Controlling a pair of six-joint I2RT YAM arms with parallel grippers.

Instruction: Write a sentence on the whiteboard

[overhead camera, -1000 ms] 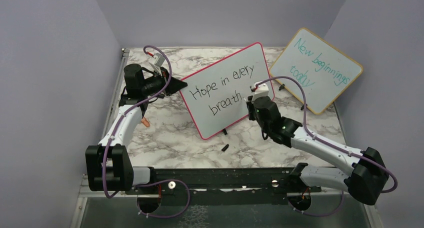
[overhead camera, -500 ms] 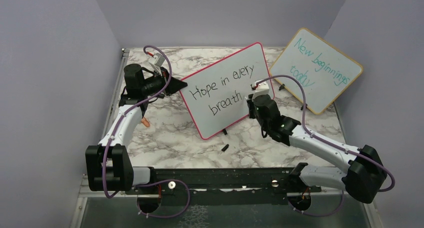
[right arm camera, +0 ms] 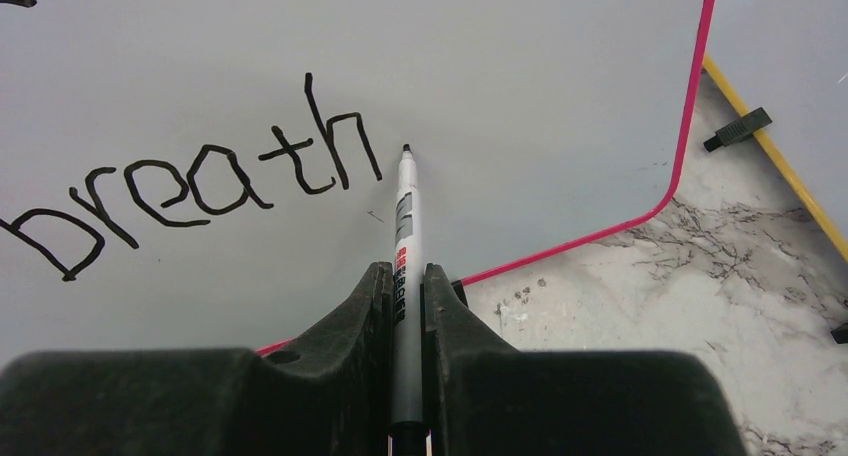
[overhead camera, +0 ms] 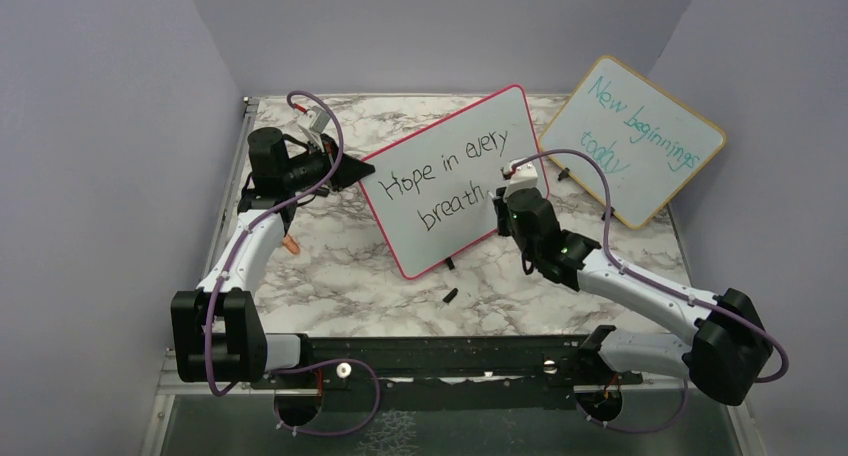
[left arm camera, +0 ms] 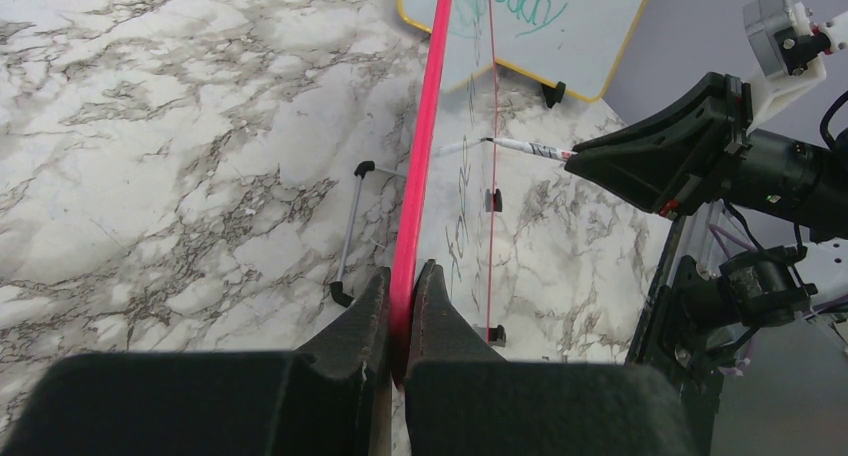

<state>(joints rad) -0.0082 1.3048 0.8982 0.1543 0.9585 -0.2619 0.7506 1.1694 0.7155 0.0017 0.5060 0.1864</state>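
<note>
Right gripper (right arm camera: 405, 276) is clenched on a marker (right arm camera: 405, 211), its tip at the whiteboard (overhead camera: 430, 248) face, at 3 o'clock of "breath". Whiteboard stands tilted mid-table, bearing the sentence (overhead camera: 452, 160) "Hope in every breath" in two lines. Left gripper (left arm camera: 402, 286) pinches its pink frame at 9 o'clock. Yellow-framed board (overhead camera: 632, 141) with teal writing stands at 2 o'clock. Small black piece (overhead camera: 450, 296) lies at 6 o'clock on the marble table (overhead camera: 330, 276).

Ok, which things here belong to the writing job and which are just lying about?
In the job: whiteboard, sentence, marker, left gripper holding the whiteboard, right gripper holding the marker.
Lying about: second board, small black piece, small orange piece.
</note>
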